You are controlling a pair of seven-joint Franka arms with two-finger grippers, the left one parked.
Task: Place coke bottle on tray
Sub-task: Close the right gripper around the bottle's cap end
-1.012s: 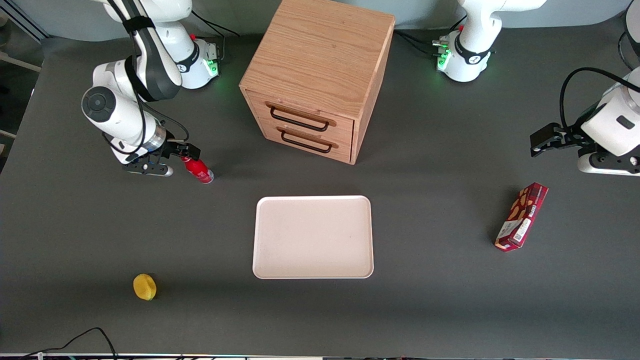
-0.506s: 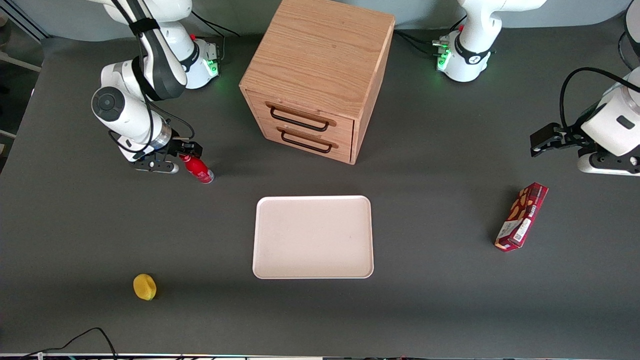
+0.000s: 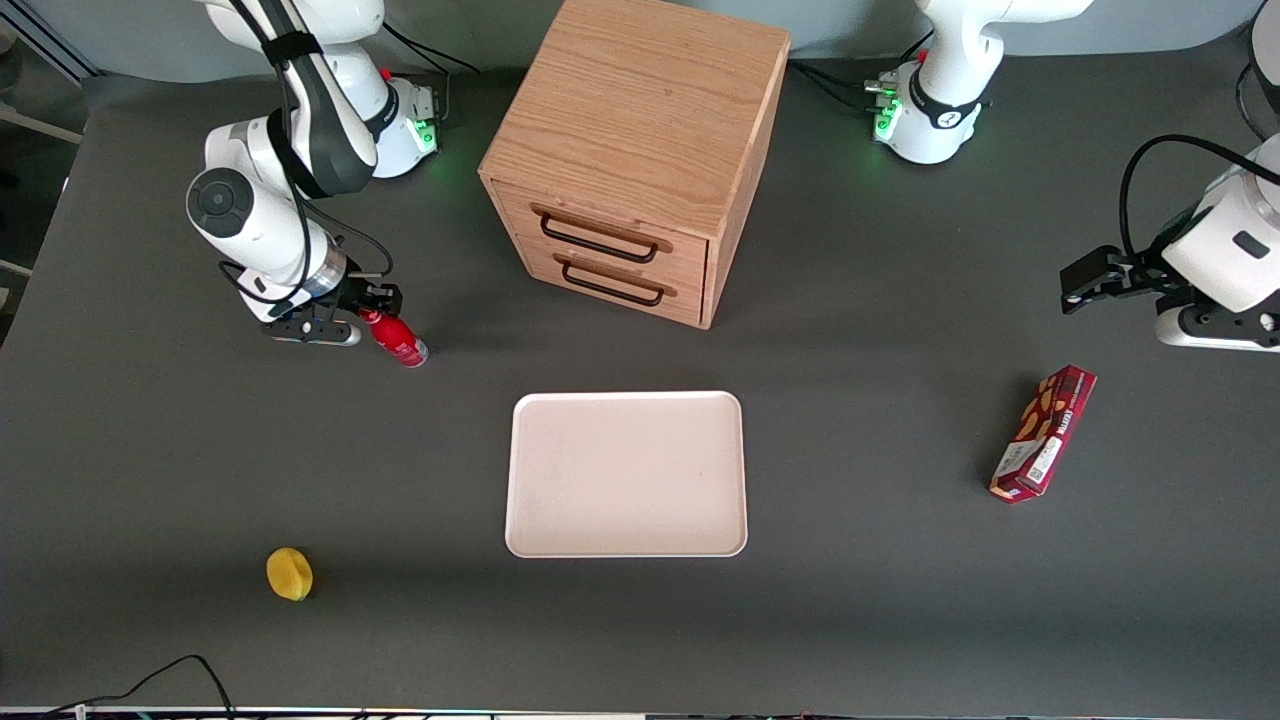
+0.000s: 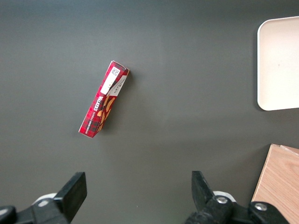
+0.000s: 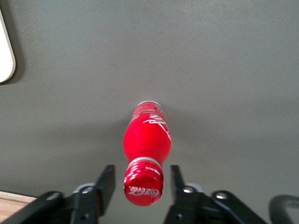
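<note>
The coke bottle (image 3: 397, 341) is small and bright red with a red cap and stands on the dark table toward the working arm's end. In the right wrist view the bottle (image 5: 146, 140) shows from above, its cap between the two fingers with a gap on each side. My right gripper (image 3: 372, 308) (image 5: 142, 179) is open, at the bottle's cap and neck, not touching it. The tray (image 3: 626, 473) is pale pinkish-white and lies flat in front of the drawer cabinet, nearer the front camera than the bottle. A corner of the tray (image 5: 5, 60) shows in the right wrist view.
A wooden cabinet (image 3: 632, 150) with two drawers stands farther from the camera than the tray. A yellow lemon-like object (image 3: 289, 574) lies near the front edge. A dark red snack box (image 3: 1042, 433) (image 4: 103, 103) lies toward the parked arm's end.
The right arm has shifted slightly at the bottle, keeping the gripper at its cap. The bottle has not moved.
</note>
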